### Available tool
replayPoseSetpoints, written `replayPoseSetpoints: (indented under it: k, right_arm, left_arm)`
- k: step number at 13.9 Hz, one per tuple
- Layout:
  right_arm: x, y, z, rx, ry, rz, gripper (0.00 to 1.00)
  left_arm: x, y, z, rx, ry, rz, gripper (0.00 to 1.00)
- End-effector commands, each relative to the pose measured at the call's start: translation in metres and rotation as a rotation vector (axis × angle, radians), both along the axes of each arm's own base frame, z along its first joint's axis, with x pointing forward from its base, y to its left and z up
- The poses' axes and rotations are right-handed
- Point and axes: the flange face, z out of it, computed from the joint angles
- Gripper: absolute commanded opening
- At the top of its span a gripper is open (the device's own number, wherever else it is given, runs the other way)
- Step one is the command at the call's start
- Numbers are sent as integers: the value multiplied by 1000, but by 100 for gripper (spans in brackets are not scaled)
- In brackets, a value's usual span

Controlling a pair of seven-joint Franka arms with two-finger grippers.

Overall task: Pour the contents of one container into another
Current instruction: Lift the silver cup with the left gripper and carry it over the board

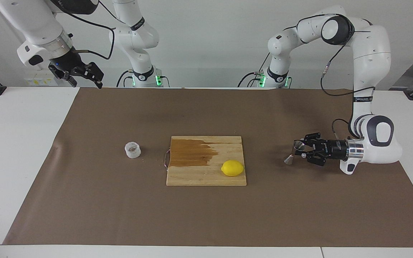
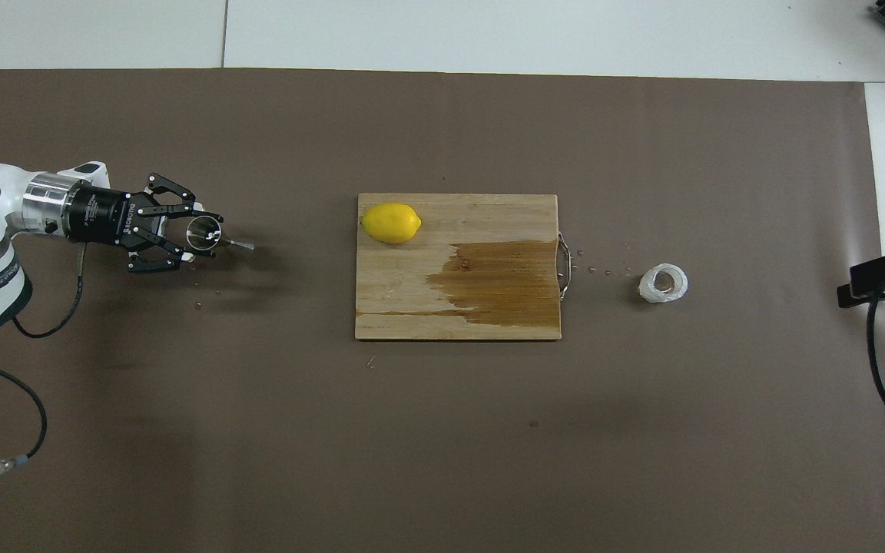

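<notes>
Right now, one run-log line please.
left pincer: shut on jigger, over mat | right pincer: open, waiting | cup: beside cutting board

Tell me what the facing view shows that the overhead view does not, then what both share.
Only the facing view shows both arm bases, most of the right arm, and the right gripper raised near the table's edge, waiting.

Only the overhead view looks straight down into the white cup and shows small droplets on the mat between it and the cutting board.

Both share the left gripper shut on the tilted steel jigger, the lemon on the board, and the board's dark wet stain.
</notes>
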Motion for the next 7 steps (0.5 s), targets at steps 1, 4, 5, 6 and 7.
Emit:
replayPoseSetpoints:
  k: [1,4,5,6,7]
  right_arm:
    - [1,-2,0,-4,-3,4,100]
    - [1,-2,0,-4,-3,4,100]
    - [1,-2,0,-4,-3,4,100]
    - [1,-2,0,-4,-3,4,100]
    - [1,-2,0,-3,-3,5,100]
  left_arm:
    - [5,-39,15,1,41,-4,0]
    - [6,-87,36,-4,84,-16,0]
    - [4,-101,42,-8,85,-9,0]
    - [2,-111,45,-5,83,0,0]
    - [-1,-123,49,1,82,9,0]
